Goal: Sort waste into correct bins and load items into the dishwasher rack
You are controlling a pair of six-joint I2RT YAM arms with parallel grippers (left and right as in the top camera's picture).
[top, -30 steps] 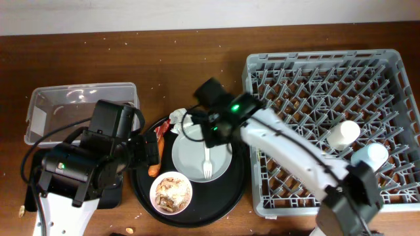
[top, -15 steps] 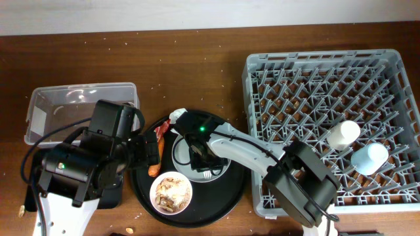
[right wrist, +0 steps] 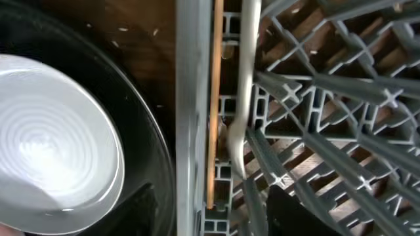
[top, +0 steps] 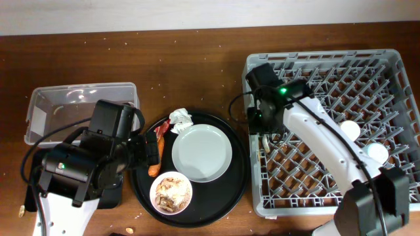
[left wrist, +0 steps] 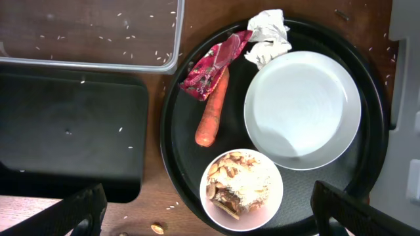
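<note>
The white fork (right wrist: 240, 98) lies in the grey dishwasher rack (top: 387, 62) by its left wall, also seen from overhead (top: 265, 141). My right gripper (right wrist: 216, 210) is open just above it, at the rack's left edge (top: 264, 128). A white cup (top: 344, 134) and a light blue cup (top: 371, 156) lie in the rack. The pale grey plate (top: 201, 153), crumpled tissue (top: 180, 119), red wrapper (left wrist: 213, 62), carrot (left wrist: 213, 108) and a white bowl of beige scraps (left wrist: 241, 190) sit on the round black tray. My left gripper (left wrist: 210, 206) is open and empty above the bowl.
The clear tub (top: 79, 105) stands at the far left, and the shallow black rectangular tray (left wrist: 65, 137) lies in front of it, partly under my left arm. The round black tray (top: 239, 180) touches the rack's left side. Crumbs lie on the wooden table.
My right gripper lifted the fork off the plate, carried it right to the rack's left edge and let it go. The plate is now bare. The left arm has not moved.
</note>
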